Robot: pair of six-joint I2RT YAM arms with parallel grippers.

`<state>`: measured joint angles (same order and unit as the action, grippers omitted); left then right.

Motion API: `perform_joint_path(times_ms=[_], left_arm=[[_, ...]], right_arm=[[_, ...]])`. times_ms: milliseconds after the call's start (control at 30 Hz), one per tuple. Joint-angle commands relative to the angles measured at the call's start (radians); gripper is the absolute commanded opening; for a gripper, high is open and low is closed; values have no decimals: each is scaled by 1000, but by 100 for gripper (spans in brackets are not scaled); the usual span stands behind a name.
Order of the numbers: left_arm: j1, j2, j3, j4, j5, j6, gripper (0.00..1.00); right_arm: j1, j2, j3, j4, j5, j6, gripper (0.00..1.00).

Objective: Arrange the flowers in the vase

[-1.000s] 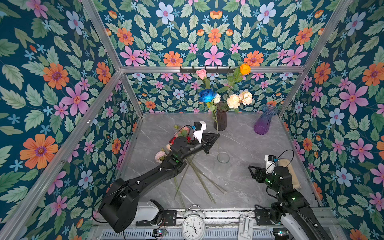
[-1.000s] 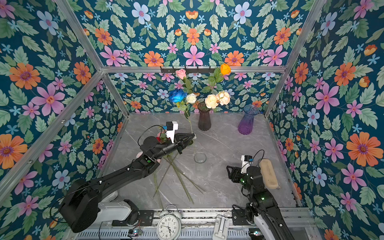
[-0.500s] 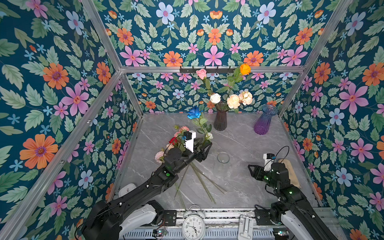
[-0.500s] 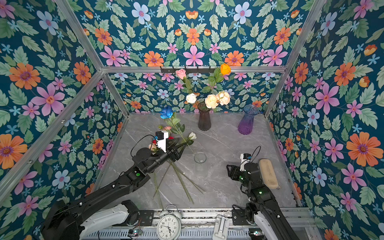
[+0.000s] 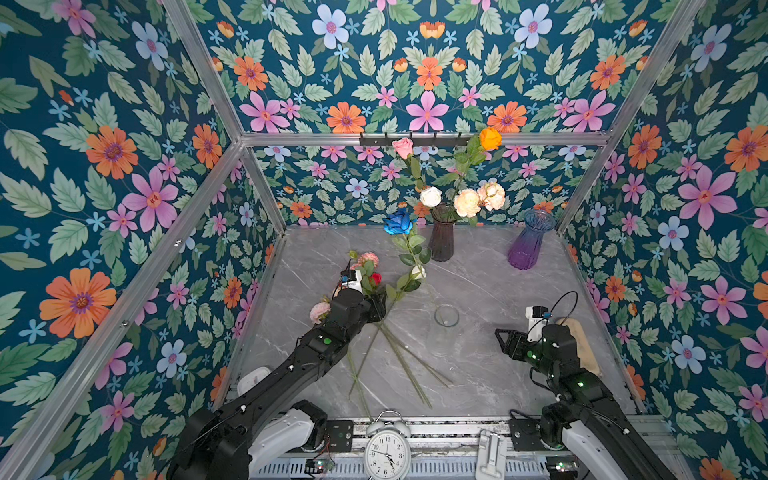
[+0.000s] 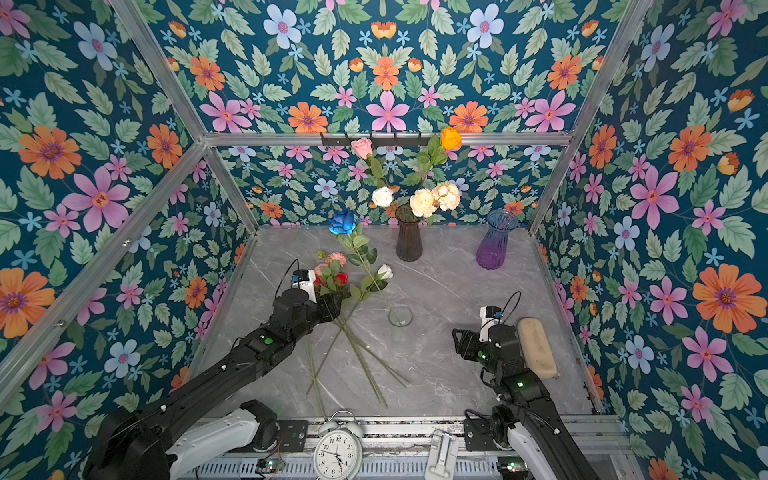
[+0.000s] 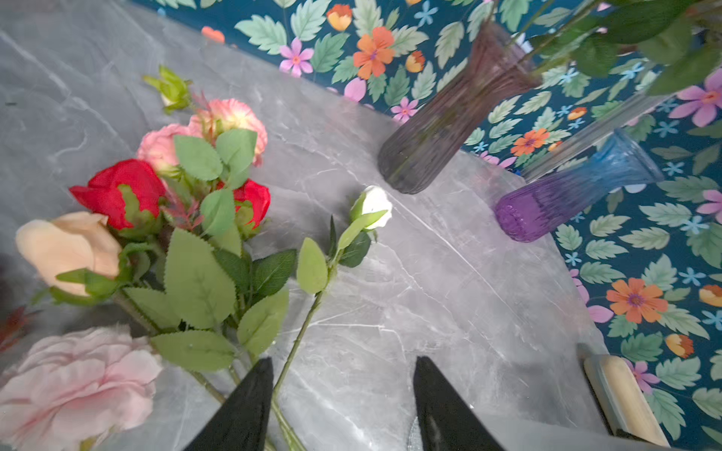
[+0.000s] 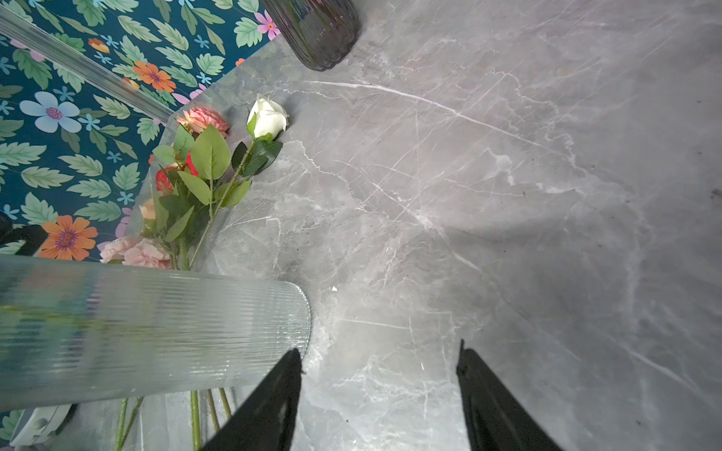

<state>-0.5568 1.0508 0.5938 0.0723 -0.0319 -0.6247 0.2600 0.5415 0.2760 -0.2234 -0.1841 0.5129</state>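
Observation:
The dark ribbed vase (image 5: 441, 235) (image 7: 449, 125) stands at the back and holds pink, orange, white and cream flowers (image 5: 467, 201). Left of it a blue rose (image 5: 399, 221) (image 6: 343, 221) leans steeply, its stem running down into the clear glass vase. My left gripper (image 7: 344, 361) is open well above the table, with the thin stem of a white rosebud (image 7: 374, 203) lying against one finger. Red, pink and cream flowers (image 5: 368, 274) (image 7: 117, 191) lie in a pile beside it. My right gripper (image 5: 500, 343) (image 8: 379, 353) hangs open and empty at the right.
A clear ribbed glass vase (image 5: 446, 316) (image 8: 156, 320) stands mid-table, close to one right finger. A purple-blue vase (image 5: 530, 243) stands back right. A beige block (image 5: 579, 349) lies by the right wall, an alarm clock (image 5: 386, 451) at the front edge. Long stems (image 5: 395, 361) fan toward the front.
My left arm has drawn back from the dark vase toward the front left and its jaws have opened. The blue rose came away from the vase's mouth and now leans in the clear glass vase.

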Motion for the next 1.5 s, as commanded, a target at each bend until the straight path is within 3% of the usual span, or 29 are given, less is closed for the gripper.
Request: perform_joint_path(times_ms=[0, 200, 700, 967, 1133, 1233, 1367, 1467], left_arm=[[18, 20, 16, -28, 45, -17, 60], [20, 53, 42, -75, 21, 20, 60], [20, -86, -63, -207, -169, -107, 60], [20, -56, 56, -464, -164, -111, 54], [20, -26, 86, -499, -166, -69, 38], [20, -10, 84, -502, -184, -65, 40], [21, 60, 90, -494, -237, -40, 54], [35, 153, 105, -508, -264, -29, 55]], right_arm=[[0, 13, 7, 39, -12, -10, 65], [1, 39, 11, 47, 7, -4, 64], [1, -48, -9, 10, 47, 16, 65], [1, -161, -35, -12, -12, 10, 65], [1, -165, -39, -7, -15, 12, 65], [1, -139, -33, -2, -15, 12, 64], [1, -94, -25, 14, -12, 10, 64], [1, -47, -13, 22, -12, 9, 64]])
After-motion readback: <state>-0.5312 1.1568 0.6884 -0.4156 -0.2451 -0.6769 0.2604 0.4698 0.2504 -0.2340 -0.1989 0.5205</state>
